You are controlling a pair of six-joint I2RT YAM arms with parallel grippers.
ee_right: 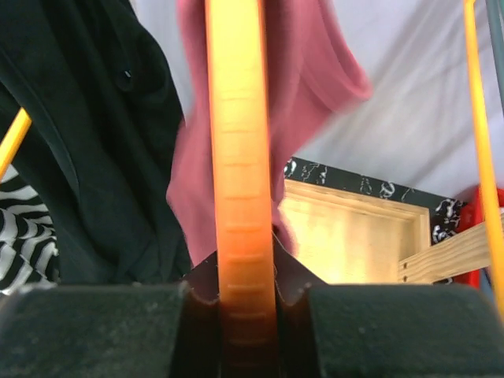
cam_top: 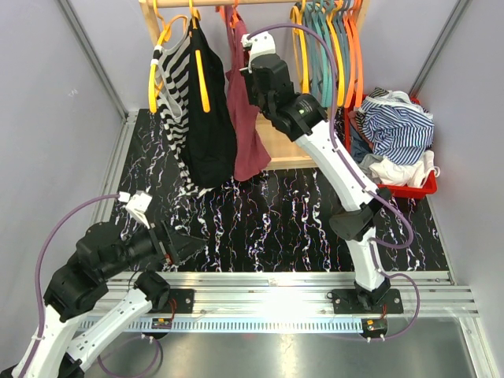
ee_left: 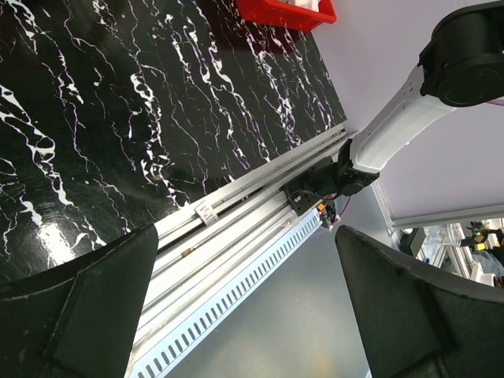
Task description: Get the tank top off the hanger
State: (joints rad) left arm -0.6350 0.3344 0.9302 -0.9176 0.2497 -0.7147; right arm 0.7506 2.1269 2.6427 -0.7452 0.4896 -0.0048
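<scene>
A maroon tank top [cam_top: 248, 134] hangs on an orange hanger [cam_top: 234, 12] from the wooden rail at the back. My right gripper [cam_top: 253, 57] is raised beside it and shut on the hanger. In the right wrist view the orange hanger arm [ee_right: 240, 157] runs straight up between the closed jaws of my right gripper [ee_right: 246, 295], with the maroon tank top [ee_right: 307, 71] behind it. My left gripper [cam_top: 185, 246] is raised well above the table near the table's front edge, open and empty; in the left wrist view it [ee_left: 246, 230] looks over the metal rail.
A black top [cam_top: 209, 118] and a striped top [cam_top: 175, 102] hang on yellow hangers just left of the tank top. Several empty hangers [cam_top: 331, 47] hang at the right. A red bin [cam_top: 405, 189] of clothes stands at the back right. The wooden rack base [cam_top: 283, 146] lies below the rail.
</scene>
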